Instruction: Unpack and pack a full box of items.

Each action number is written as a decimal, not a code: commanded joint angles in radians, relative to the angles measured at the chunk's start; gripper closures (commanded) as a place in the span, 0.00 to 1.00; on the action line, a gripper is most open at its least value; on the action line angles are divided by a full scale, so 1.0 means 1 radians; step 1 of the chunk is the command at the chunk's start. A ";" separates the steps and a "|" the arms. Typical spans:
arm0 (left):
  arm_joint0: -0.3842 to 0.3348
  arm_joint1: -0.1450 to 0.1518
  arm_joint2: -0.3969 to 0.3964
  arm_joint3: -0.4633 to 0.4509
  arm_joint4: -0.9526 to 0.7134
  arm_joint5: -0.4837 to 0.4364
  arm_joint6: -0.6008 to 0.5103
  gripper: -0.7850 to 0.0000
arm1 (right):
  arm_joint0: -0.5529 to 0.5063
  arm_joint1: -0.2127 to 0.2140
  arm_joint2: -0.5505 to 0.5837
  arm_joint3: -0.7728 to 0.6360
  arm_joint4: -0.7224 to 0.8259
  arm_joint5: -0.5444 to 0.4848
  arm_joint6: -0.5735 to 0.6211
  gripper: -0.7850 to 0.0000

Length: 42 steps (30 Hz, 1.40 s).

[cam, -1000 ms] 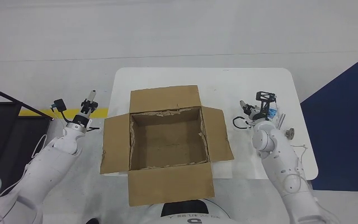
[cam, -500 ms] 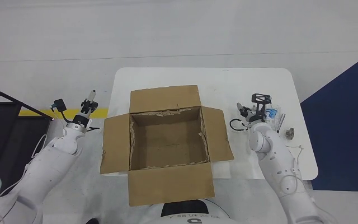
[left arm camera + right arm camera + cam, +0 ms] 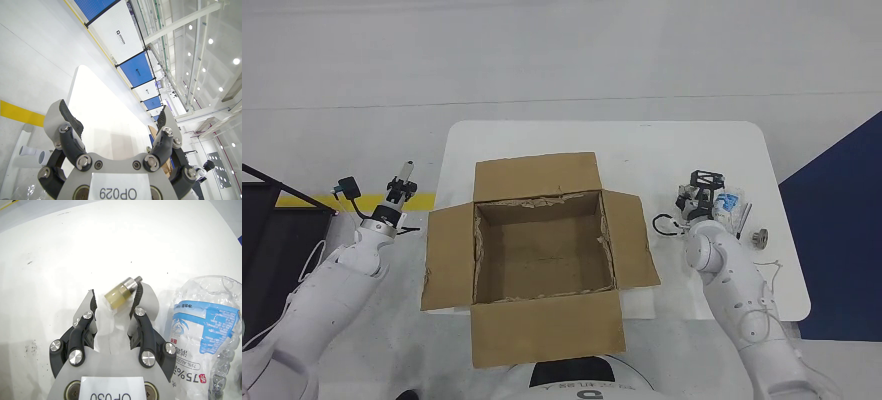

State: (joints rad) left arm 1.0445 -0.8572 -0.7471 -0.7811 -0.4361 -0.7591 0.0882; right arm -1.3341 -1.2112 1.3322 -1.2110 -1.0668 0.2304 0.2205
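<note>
White table [image 3: 682, 140] on grey floor [image 3: 542, 50]; yellow floor stripe [image 3: 290, 199] at left; blue panel [image 3: 842, 240] at right.

top — overhead, facing table [image 3: 692, 150] | right wrist — close above it

Bottle [image 3: 206, 332] cut by the view's edge, box [image 3: 152, 130] mostly hidden behind left gripper [image 3: 113, 105] in the left wrist view, small part [image 3: 757, 237] too tiny to identify.

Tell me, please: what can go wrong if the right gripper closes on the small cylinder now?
1. The small cylinder lies slanted inside the open right gripper; it is round, so closing may roll it or squeeze it out.
2. One finger is close to the crumpled bottle and might push it.
</note>
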 commanded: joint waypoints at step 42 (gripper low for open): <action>0.000 0.000 0.000 0.000 0.000 0.000 0.000 0.00 | 0.251 -0.050 -0.024 0.207 -0.026 0.122 -0.003 0.34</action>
State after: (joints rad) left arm 1.0445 -0.8572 -0.7471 -0.7811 -0.4361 -0.7591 0.0882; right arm -1.0995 -1.2581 1.3137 -1.0259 -1.0945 0.3519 0.2194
